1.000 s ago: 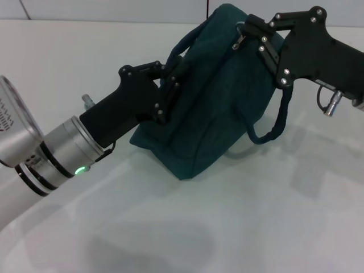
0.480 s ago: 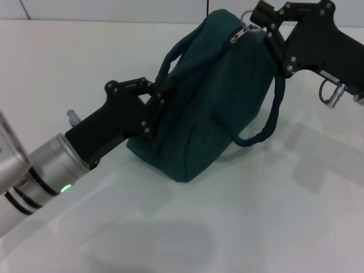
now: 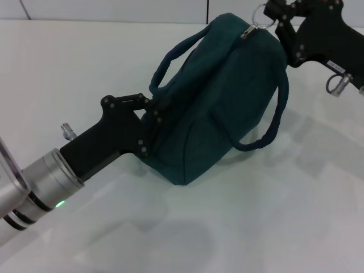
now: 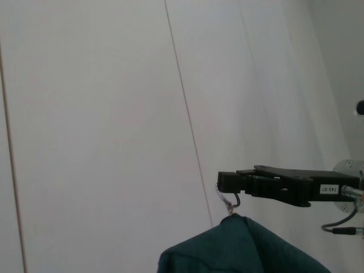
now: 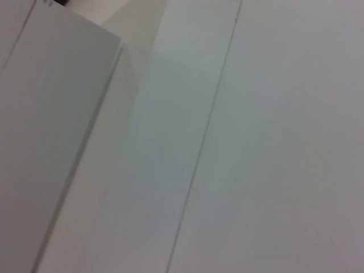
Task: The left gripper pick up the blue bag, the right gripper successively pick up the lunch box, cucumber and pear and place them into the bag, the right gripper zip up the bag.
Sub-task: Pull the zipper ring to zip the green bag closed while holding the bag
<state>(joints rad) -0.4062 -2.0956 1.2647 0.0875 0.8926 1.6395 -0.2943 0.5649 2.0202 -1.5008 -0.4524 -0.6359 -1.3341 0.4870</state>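
Left gripper [image 3: 152, 116] clamped on blue bag [image 3: 219, 96] near-side fabric; right gripper [image 3: 274, 12] pinching zipper ring [image 3: 259, 12] at bag's far top end, bag on white table [image 3: 256, 216]

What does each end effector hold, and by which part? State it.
The left end effector grips the blue bag at its near end by the handle base. The right end effector holds the zipper pull ring at the bag's top.

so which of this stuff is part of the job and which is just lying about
Part of the job:
- bag, standing on the table
- zip pull, with its ring at the right hand
- left hand, at the bag's side
- right hand, at the bag's top

Lying about:
- nothing else shows on the table
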